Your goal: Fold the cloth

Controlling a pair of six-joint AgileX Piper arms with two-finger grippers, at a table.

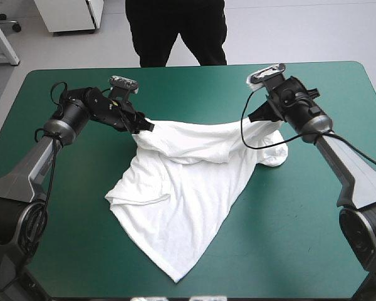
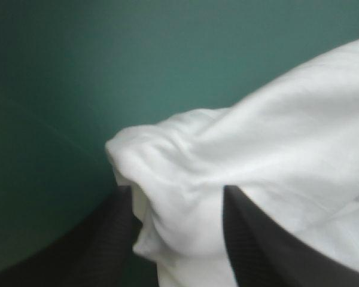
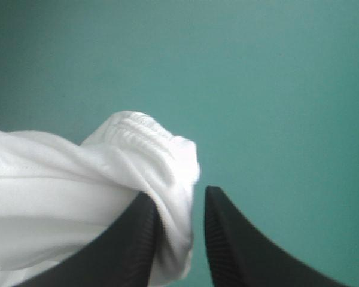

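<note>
The white T-shirt (image 1: 188,188) is stretched between both arms over the middle of the teal-green table, its lower part trailing in a point toward the near edge. My left gripper (image 1: 144,125) is letting go of its left upper corner; in the left wrist view the bunched cloth (image 2: 227,179) fills the gap between the black fingers (image 2: 107,239). My right gripper (image 1: 263,114) is letting go of the right upper corner, where a ribbed hem (image 3: 143,134) pokes out past the fingers (image 3: 227,239), and a sleeve hangs below it.
A person in black (image 1: 175,28) stands just beyond the table's far edge. Bare teal-green cover (image 1: 56,213) lies to both sides of the shirt and along the far edge.
</note>
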